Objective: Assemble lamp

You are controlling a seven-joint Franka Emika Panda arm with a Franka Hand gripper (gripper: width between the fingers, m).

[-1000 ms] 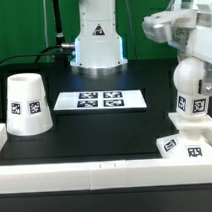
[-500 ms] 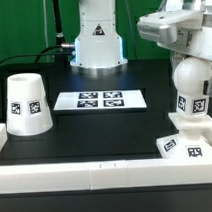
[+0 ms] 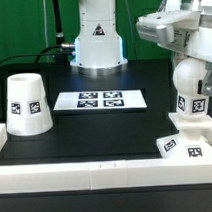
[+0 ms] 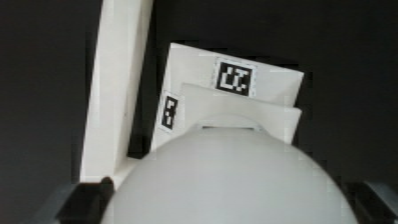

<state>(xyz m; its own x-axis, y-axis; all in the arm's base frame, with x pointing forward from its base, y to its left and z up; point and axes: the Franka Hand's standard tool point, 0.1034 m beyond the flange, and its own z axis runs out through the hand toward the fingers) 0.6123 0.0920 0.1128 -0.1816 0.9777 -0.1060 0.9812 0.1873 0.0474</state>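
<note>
The white ball-shaped bulb (image 3: 192, 92) stands upright at the exterior view's right, directly over the small square sloped base (image 3: 182, 145). Its lower end meets the base's top, and I cannot tell if it is seated. My gripper (image 3: 192, 70) is shut on the bulb's upper part, one dark finger on each side. In the wrist view the bulb (image 4: 222, 180) fills the foreground between my fingers (image 4: 80, 205). The tagged base (image 4: 231, 85) shows beyond it. The tapered shade (image 3: 26, 102) stands mouth down at the exterior view's left, far from my gripper.
The marker board (image 3: 100, 99) lies flat in the middle of the black table. A raised white rail (image 3: 97, 172) runs along the front edge and up the left side; it also shows in the wrist view (image 4: 121, 80) beside the base. The arm's pedestal (image 3: 97, 44) stands at the back.
My gripper's body has turned slightly over the bulb since a second ago. The bulb, base and shade stay where they were.
</note>
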